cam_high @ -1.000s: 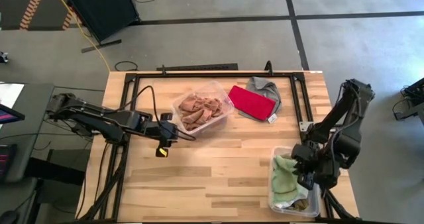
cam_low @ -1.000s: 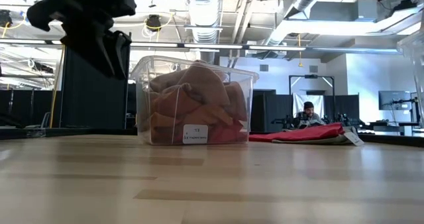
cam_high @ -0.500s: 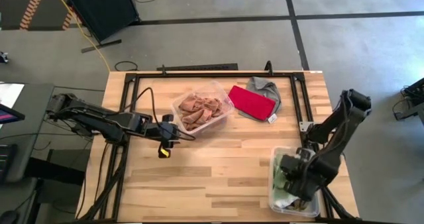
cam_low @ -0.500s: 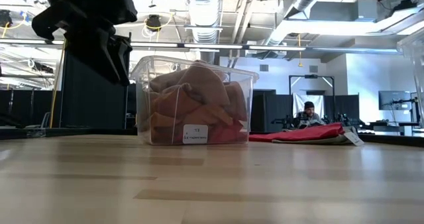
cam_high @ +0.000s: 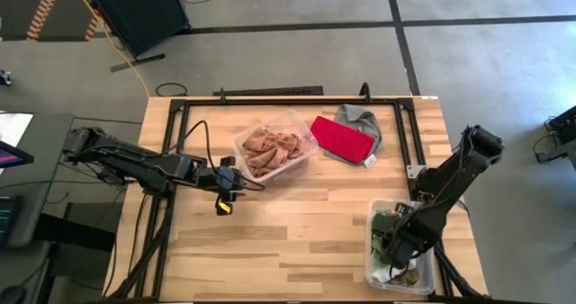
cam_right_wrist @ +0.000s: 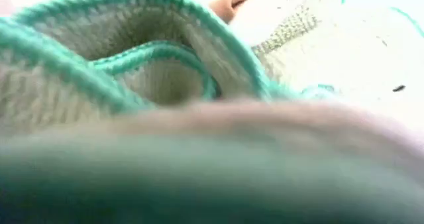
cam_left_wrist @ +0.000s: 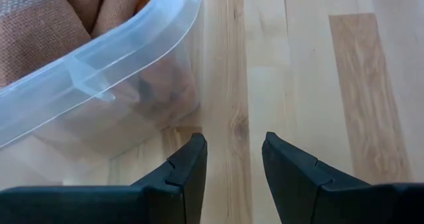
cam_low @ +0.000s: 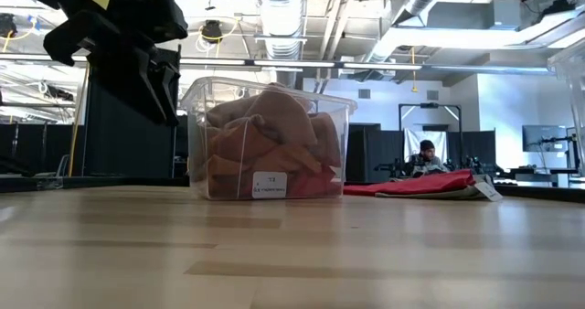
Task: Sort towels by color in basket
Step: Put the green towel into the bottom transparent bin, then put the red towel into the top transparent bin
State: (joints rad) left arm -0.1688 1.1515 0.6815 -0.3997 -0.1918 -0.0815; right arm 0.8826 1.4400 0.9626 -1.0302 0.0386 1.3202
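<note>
High view shows your right gripper [cam_high: 393,250] down inside the near bin [cam_high: 371,270], pressed into the pale green towel [cam_high: 382,248], evidently to seat it; you cannot tell its finger state. Your left gripper [cam_left_wrist: 233,159] waits beside the brown-towel bin [cam_left_wrist: 126,52], fingers apart, holding nothing.

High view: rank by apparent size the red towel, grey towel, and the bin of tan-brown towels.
1. Bin of tan-brown towels, largest.
2. Red towel.
3. Grey towel, smallest showing, though the red towel partly covers it, so its full size is unsure.

My left gripper [cam_high: 236,183] hovers just beside the centre bin [cam_high: 301,133]; my right gripper [cam_high: 389,247] sits inside the corner bin [cam_high: 373,207], against cloth.
</note>
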